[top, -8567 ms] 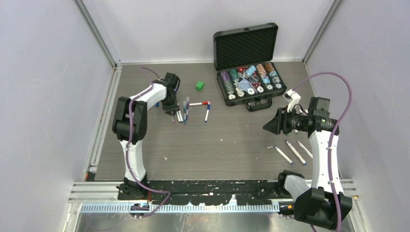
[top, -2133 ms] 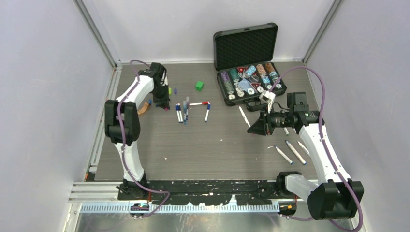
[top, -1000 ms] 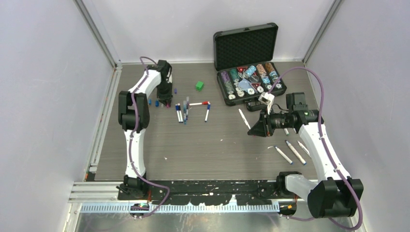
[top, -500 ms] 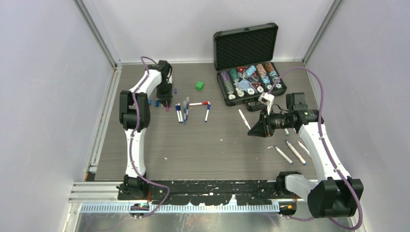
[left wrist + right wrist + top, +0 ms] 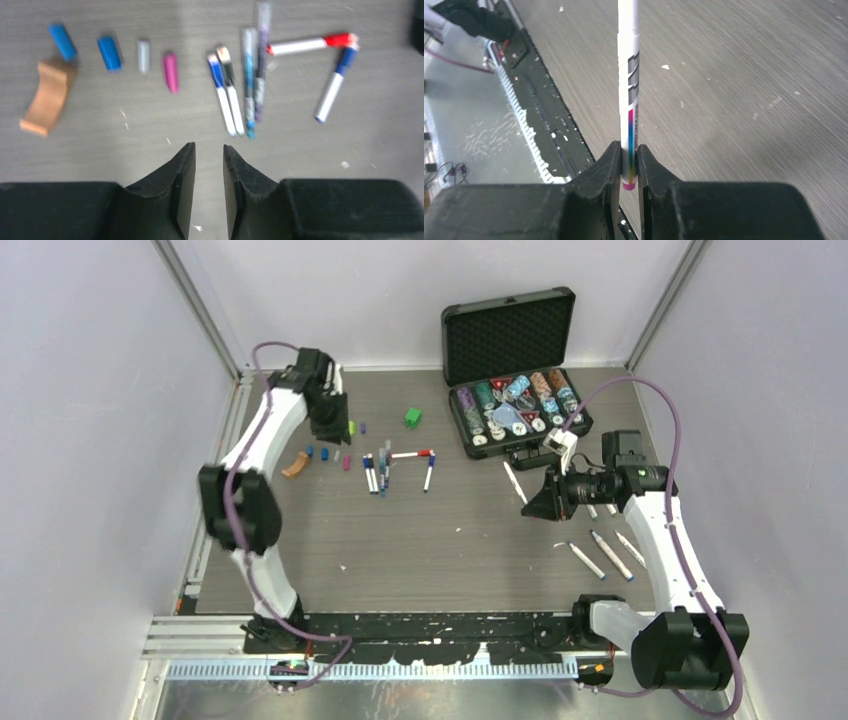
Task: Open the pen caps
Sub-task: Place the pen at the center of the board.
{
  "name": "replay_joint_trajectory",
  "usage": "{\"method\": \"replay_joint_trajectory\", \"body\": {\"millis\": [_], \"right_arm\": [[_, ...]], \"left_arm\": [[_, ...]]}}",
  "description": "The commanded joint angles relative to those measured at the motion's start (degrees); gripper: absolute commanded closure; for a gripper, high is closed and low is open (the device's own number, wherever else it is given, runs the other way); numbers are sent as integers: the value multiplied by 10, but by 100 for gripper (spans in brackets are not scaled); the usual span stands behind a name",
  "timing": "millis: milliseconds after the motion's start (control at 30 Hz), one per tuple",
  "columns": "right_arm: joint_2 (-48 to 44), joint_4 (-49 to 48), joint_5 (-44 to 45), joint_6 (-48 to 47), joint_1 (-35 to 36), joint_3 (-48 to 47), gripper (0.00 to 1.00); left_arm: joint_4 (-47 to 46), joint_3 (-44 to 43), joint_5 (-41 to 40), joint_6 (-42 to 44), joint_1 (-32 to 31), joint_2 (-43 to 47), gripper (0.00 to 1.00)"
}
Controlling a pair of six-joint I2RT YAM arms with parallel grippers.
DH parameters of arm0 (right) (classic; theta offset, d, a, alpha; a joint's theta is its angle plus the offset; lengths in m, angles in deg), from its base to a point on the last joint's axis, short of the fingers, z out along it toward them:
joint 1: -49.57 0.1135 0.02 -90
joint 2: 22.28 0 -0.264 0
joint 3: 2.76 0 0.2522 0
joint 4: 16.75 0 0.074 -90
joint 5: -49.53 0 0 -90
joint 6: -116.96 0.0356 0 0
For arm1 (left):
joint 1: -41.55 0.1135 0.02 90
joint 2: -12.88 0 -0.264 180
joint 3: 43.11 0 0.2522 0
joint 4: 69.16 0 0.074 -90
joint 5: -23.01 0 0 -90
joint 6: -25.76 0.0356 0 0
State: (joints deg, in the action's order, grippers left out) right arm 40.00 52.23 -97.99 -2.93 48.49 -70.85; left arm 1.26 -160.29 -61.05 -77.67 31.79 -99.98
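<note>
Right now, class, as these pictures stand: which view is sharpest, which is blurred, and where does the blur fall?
Top external: sharp and evenly lit, the chip case crisp, but the moving left arm is blurred. Left wrist: the caps and loose pens are smeared, while the jaws look sharper. Right wrist: the gripped pen between the jaws is crisp, and the table behind it is streaked.

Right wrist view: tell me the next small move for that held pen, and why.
Probably lower the pen near the chip case and release it there. The right gripper is shut on its barrel, whose end is magenta, and a magenta cap lies loose near blue caps, so this pen looks already uncapped.
</note>
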Motion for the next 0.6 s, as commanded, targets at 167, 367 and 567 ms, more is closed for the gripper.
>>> {"method": "replay_joint_trajectory", "body": {"millis": [167, 367, 567], "right_arm": [[-30, 45, 177, -67, -33, -41, 100], [-17, 147, 320, -209, -125, -54, 100], [14, 169, 407, -377, -309, -49, 100]], "left_arm": [[-159, 278, 127, -32, 46, 363, 31], [-219, 407, 163, -50, 87, 489, 0], [-242, 467, 195, -35, 87, 519, 0]]}}
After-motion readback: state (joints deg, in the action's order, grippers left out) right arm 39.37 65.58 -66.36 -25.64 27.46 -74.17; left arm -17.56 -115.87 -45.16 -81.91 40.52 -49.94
